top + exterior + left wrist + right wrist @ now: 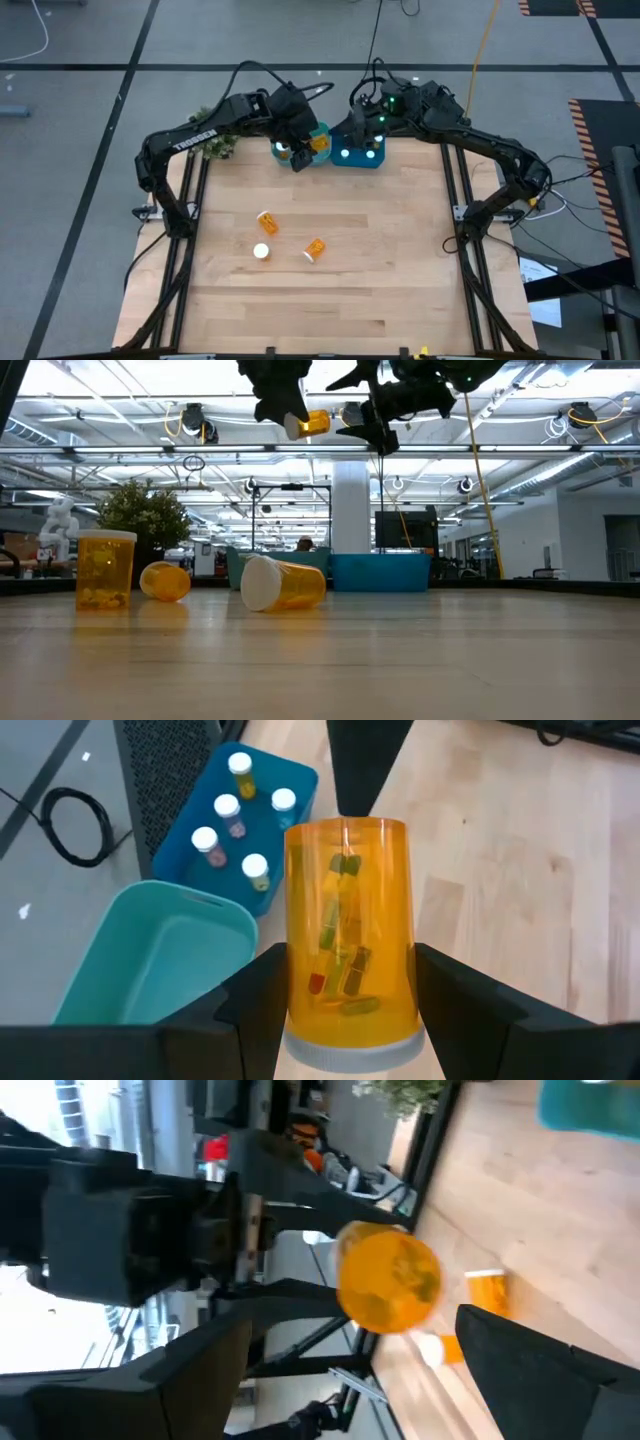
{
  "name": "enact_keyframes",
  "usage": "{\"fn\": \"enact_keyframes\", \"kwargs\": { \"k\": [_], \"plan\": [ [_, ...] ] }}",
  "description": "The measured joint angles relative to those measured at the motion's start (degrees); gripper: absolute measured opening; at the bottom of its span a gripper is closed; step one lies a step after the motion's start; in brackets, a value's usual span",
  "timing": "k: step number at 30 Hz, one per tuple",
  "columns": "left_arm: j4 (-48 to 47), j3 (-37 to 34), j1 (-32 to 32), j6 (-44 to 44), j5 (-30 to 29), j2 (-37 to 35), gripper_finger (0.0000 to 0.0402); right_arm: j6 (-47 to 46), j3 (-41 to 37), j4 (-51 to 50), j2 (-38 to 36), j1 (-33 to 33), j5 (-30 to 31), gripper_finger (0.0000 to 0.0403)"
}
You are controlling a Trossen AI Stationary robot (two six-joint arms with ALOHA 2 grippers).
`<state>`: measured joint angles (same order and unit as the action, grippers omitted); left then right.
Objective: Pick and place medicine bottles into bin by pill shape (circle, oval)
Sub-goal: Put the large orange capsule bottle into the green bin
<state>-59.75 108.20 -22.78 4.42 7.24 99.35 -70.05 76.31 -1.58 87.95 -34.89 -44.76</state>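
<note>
Table point(400, 250); left gripper point(345, 1005) clamping bottle point(348, 930).

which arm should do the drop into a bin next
Right. The left gripper is shut on a medicine bottle, raised beside the light teal bin. The right gripper is open and is moving in to take the bottle.

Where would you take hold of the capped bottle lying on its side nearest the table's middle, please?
Grip the orange barrel of the lying bottle, not its white cap, coming straight down with the end effector's fingers spanning its width. It lies flat, clear of the other two bottles, so its round sides are exposed from above.
</note>
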Motion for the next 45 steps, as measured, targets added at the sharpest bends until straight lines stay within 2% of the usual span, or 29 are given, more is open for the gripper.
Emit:
{"fn": "enact_keyframes", "kwargs": {
  "k": [6,14,30,34,39,42,45],
  "plan": [
    [0.0,0.0,0.04,1.3,0.07,0.0,0.0204,-1.37,0.04,1.64,2.13,2.26,2.82,0.0342],
    [0.0,0.0,0.34,1.7,0.21,0.0,0.0204,-5.34,0.04,10.2,5.75,4.05,4.18,0.0337],
    [0.07,0.0,0.37,4.76,-2.11,-0.09,0.0204,-4.66,0.04,9.55,5.87,4.11,4.92,0.0209],
    [0.02,0.0,0.37,5.38,-2.39,-0.09,0.0204,-4.27,0.04,9.59,5.87,4.09,5.04,0.019],
    [0.09,0.0,0.35,4.95,-3.17,-0.09,0.0205,-3.85,0.04,9.76,5.89,3.95,5.93,0.0188],
    [0.16,0.0,0.33,4.09,-3.22,-0.61,0.0222,-3.12,0.04,10.09,5.89,3.34,5.58,0.019],
    [0.49,-0.05,0.32,2.87,-3.46,-2.09,0.0264,-2.81,0.09,11.3,5.85,2.15,4.66,0.0188]
  ]
}}
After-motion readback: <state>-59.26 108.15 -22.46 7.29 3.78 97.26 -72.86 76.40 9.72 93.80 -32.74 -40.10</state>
